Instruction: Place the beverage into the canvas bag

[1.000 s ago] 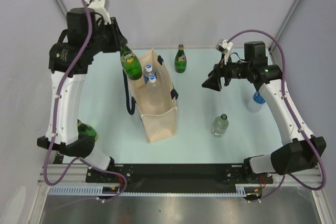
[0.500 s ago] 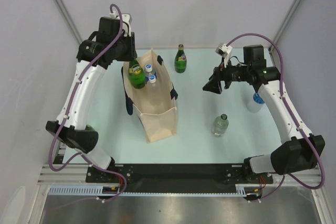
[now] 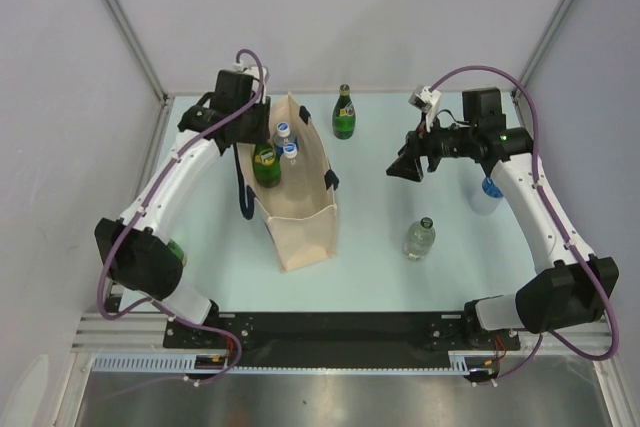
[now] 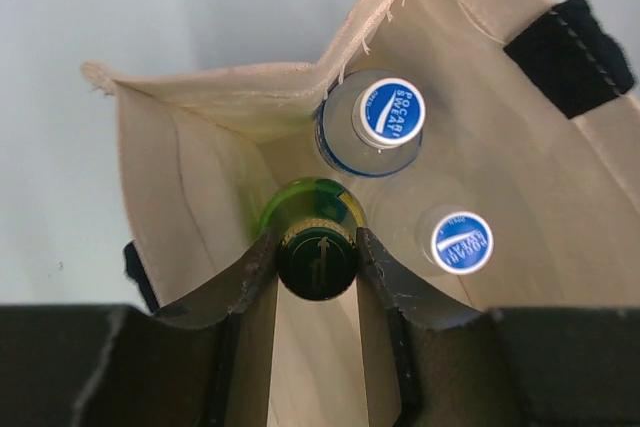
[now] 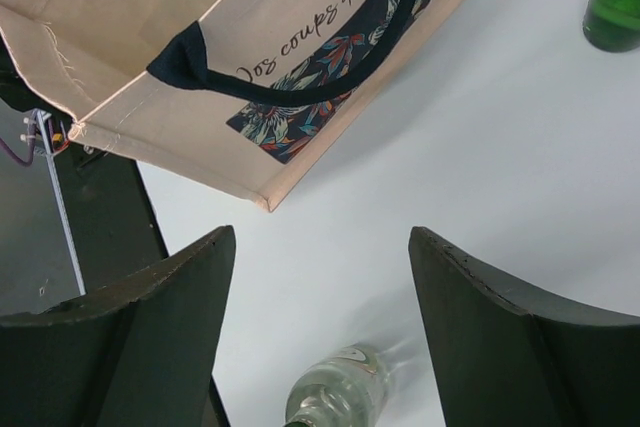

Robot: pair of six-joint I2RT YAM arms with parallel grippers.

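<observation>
The left fingers (image 4: 250,277), partly closed, pinch the dark cap of a green glass bottle (image 4: 316,247) hanging in the mouth of the canvas bag (image 4: 190,187), centre of frame. Just beyond, inside the bag, stand two blue-capped clear plastic bottles (image 4: 390,112). Let go too high, the smooth, heavy glass could strike them or tip the soft cloth bag. The right fingers (image 5: 160,317) gape wide and empty above the bench (image 5: 520,147).

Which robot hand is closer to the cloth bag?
Left. The left gripper is over the open canvas bag, shut on a green bottle inside it. The right gripper hangs open off to the right, touching nothing.
</observation>
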